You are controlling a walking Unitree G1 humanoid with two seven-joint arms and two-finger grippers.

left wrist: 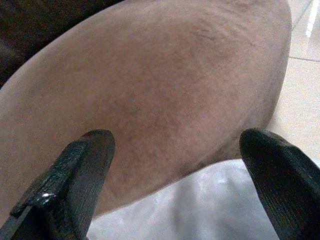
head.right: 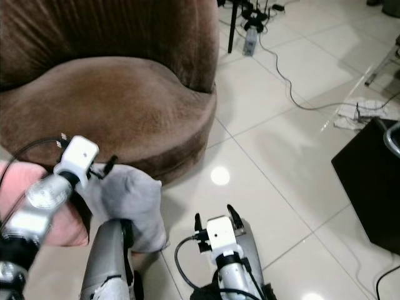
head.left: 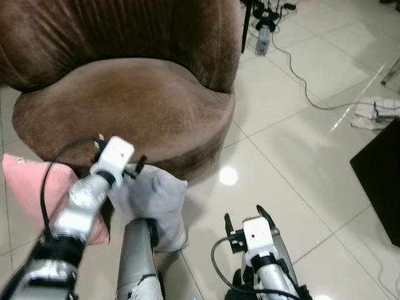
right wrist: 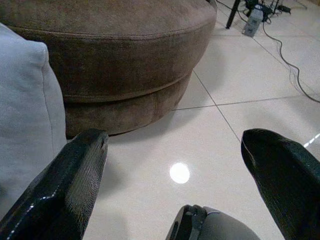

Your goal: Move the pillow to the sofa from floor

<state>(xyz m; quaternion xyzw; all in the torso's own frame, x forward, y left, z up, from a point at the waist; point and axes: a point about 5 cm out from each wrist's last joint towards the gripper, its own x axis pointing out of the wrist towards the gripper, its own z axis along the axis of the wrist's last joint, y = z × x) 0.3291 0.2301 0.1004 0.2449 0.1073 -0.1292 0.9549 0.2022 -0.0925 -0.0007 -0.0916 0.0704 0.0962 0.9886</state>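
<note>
Left wrist view: left end effector (left wrist: 175,180) gapes open over the grey pillow (head.left: 153,200) beside the sofa (head.left: 125,106); closing shallow risks pinching only fabric.

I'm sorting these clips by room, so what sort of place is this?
Most likely a home living room: a round brown sofa stands on a glossy tiled floor, with a grey pillow and a pink pillow lying at its foot.
</note>
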